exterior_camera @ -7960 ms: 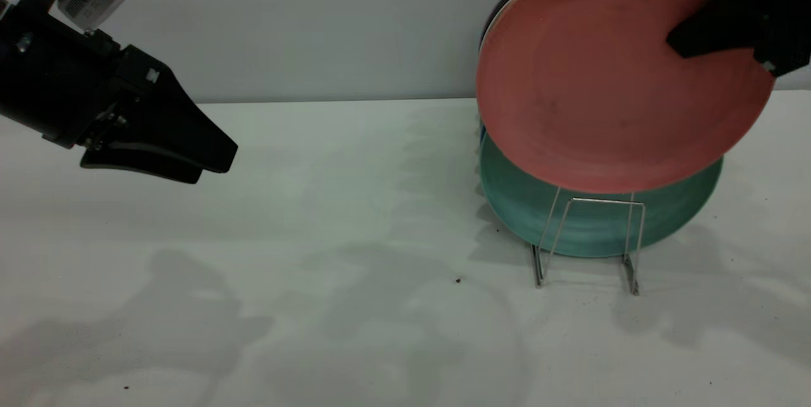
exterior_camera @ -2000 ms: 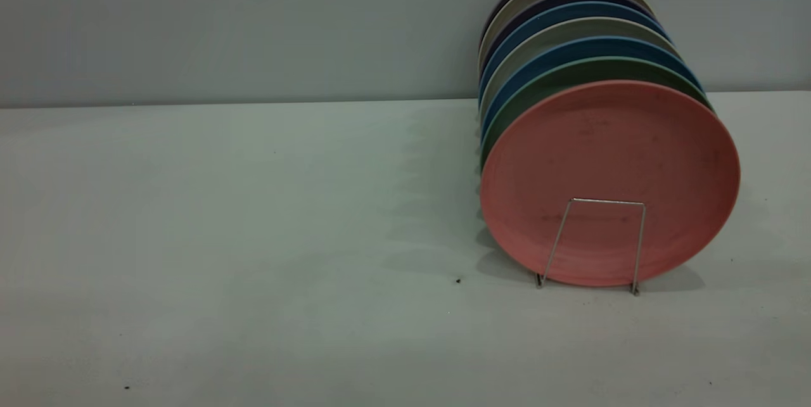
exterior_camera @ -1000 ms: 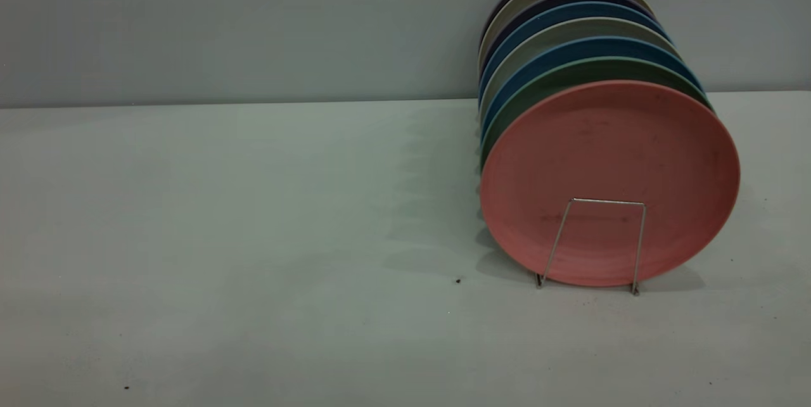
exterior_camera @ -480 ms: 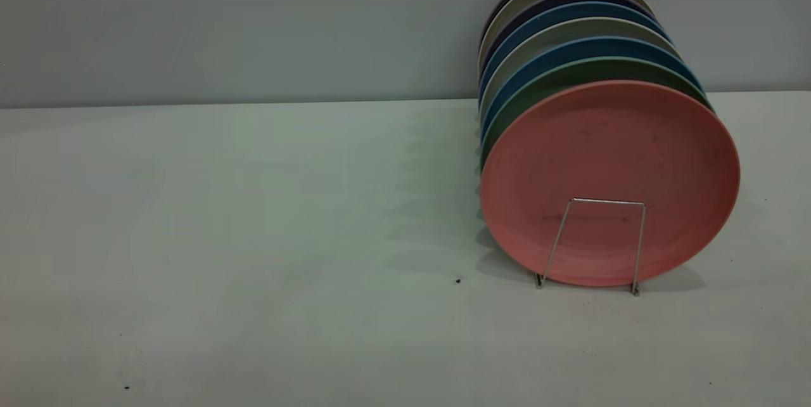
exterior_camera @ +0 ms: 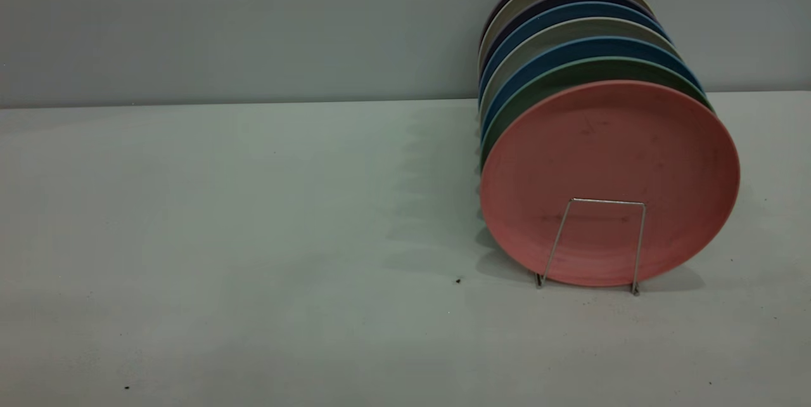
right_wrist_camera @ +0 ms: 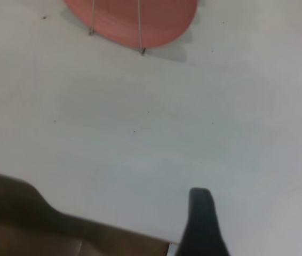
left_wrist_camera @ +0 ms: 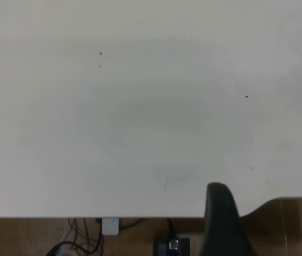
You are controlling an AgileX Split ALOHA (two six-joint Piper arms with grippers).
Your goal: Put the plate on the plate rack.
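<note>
I see the round salmon-pink plastic plate upright in the thin silver wire rack, frontmost; I cannot tell either claw's state.

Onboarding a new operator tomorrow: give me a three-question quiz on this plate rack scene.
1. True or false: the pink plate stands upright in the plate rack.
2. Which plate sits directly behind it? A) green plate B) yellow C) black
3. Fill in: in the exterior view, neither arm's ____ is visible.

Key: 1 true; 2 A; 3 gripper. Each wrist view shows only one dark fingertip, left and right, over the table.
</note>
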